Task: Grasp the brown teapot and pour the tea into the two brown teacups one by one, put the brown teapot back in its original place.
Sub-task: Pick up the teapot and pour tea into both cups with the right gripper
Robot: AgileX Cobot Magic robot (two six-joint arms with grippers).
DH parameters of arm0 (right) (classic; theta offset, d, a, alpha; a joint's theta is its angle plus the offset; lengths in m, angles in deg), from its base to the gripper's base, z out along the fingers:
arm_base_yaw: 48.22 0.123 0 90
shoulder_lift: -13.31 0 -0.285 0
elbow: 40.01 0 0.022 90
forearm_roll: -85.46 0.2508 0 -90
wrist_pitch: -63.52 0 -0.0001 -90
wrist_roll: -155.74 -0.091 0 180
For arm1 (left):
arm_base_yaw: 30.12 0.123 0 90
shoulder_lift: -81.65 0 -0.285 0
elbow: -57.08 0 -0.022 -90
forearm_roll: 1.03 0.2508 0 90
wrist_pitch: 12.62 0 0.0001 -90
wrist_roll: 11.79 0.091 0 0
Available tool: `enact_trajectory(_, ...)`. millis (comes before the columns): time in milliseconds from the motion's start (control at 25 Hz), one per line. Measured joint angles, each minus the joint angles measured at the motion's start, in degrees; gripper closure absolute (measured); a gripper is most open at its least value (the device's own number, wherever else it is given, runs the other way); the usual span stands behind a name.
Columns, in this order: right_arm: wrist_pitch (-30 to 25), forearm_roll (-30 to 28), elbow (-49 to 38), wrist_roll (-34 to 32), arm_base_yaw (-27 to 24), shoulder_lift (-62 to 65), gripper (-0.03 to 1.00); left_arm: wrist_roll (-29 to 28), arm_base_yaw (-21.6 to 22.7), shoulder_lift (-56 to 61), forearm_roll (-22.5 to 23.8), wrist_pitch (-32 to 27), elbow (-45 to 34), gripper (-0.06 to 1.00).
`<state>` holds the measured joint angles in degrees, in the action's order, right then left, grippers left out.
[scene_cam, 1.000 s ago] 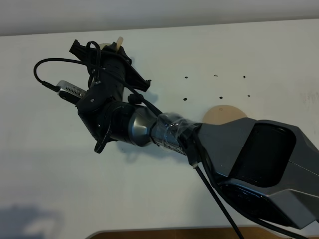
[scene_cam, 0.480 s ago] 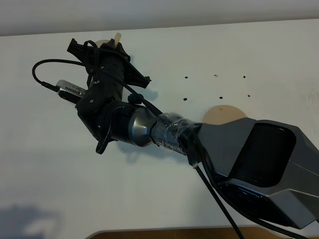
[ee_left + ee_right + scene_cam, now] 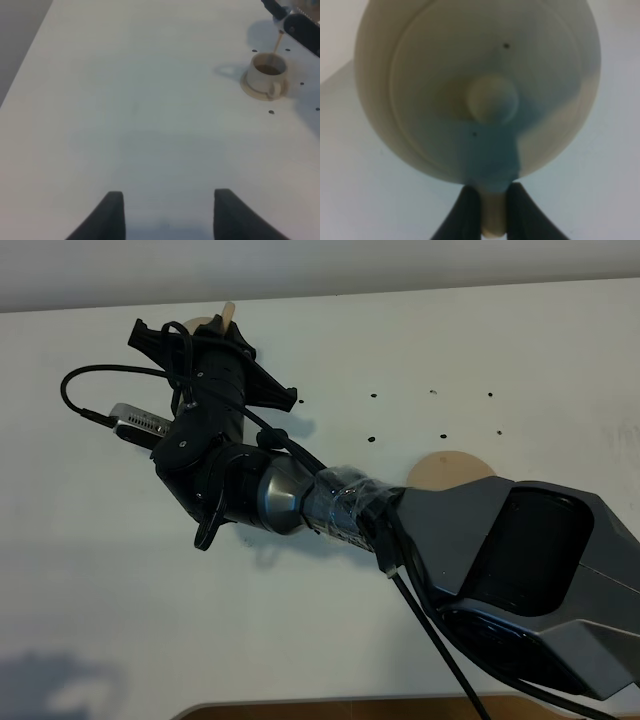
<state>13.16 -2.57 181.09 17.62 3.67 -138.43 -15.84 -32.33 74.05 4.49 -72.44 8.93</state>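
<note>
1. Since a second ago, your right gripper point(image 3: 492, 202) has crept toward the far side of the table point(image 3: 125, 100), pinching the handle of the teapot point(image 3: 475, 90).
2. Keep the spout over the teacup point(image 3: 267, 75) and the tilt gentle, so the thin stream lands inside.
3. Tea point(image 3: 270, 70) already browns that cup.
4. Your left gripper point(image 3: 167, 215) hangs spread, empty.

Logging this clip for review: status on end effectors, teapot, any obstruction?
Left end effector open, over table. Right end effector shut on handle of brown teapot, tea streaming into teacup. No obstruction seen by cup.
</note>
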Motion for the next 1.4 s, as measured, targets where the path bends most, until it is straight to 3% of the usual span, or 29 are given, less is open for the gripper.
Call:
enact_trajectory(560,-0.10,1.14,0.00,0.28,0.00,0.00,0.84,0.00,0.00,0.00,0.00,0.00,0.00,0.50)
enact_trajectory(880,-1.57,10.57,0.00,-1.38,0.00,0.00,0.84,0.00,0.00,0.00,0.00,0.00,0.00,0.50)
enact_trajectory(1200,-3.94,19.37,0.00,-10.06,0.00,0.05,0.84,0.00,0.00,0.00,0.00,0.00,0.00,0.50)
enact_trajectory(1400,-10.83,28.88,4.01,-11.70,0.00,0.53,0.84,0.00,0.00,0.00,0.00,0.00,0.00,0.50)
